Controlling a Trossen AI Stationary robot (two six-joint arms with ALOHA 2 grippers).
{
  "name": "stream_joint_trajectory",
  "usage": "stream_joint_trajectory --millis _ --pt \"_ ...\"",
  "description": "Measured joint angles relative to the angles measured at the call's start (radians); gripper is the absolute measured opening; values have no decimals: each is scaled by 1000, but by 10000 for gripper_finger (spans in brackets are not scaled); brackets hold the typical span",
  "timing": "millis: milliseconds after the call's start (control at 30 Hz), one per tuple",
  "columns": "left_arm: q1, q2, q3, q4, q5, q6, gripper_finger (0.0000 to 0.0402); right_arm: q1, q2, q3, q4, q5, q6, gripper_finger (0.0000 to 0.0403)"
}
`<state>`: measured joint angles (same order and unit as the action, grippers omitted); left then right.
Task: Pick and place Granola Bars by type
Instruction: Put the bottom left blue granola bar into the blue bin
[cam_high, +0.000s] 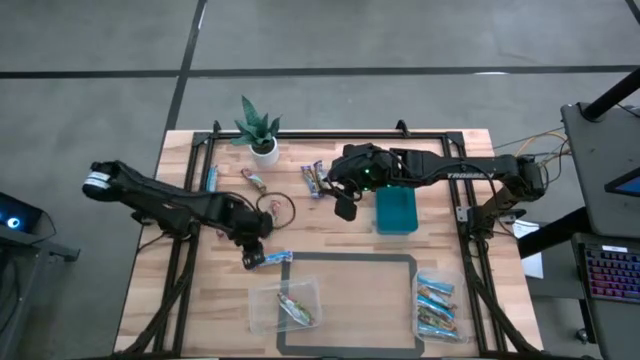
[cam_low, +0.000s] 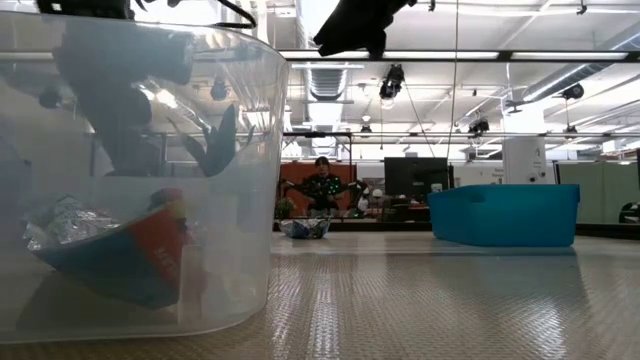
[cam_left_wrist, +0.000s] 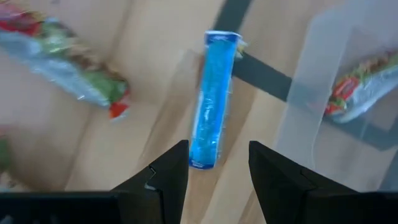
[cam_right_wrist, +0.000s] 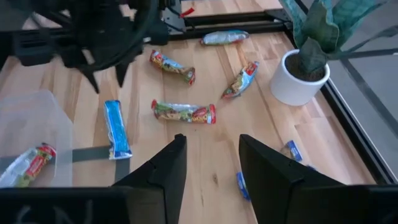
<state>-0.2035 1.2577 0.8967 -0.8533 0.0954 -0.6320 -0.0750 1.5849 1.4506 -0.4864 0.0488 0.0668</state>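
Observation:
A bright blue granola bar (cam_left_wrist: 214, 99) lies flat on the table across the dark tape line (cam_left_wrist: 264, 71); in the high view the blue bar (cam_high: 275, 258) is just right of my left gripper. My left gripper (cam_left_wrist: 217, 162) is open and points steeply down over the bar's near end, one finger on each side, with a gap to both. My right gripper (cam_high: 345, 208) hangs open above the table's middle, left of the teal bin (cam_high: 396, 212), with nothing between its fingers (cam_right_wrist: 177, 152). Multicoloured bars (cam_right_wrist: 183, 112) (cam_right_wrist: 172, 66) (cam_right_wrist: 241, 79) and a silvery one (cam_right_wrist: 224, 37) lie loose on the wood.
A clear tub (cam_high: 285, 305) at the near edge holds a multicoloured bar; a second tub (cam_high: 438, 308) at the near right holds several blue bars. A potted plant (cam_high: 260, 135) stands at the far edge. A person (cam_low: 322, 185) sits in the room beyond the table.

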Motion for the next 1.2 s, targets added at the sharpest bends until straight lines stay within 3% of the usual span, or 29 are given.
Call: stream_joint_trajectory --millis 300,433,1200 --pt "-82 154 0 127 -10 30 149 -2 -7 0 -12 7 0 137" --pt "-84 209 -1 125 -57 32 149 -1 -7 0 -11 6 1 137" --pt "-87 405 2 146 -61 89 139 1 -39 0 -14 -8 1 137"
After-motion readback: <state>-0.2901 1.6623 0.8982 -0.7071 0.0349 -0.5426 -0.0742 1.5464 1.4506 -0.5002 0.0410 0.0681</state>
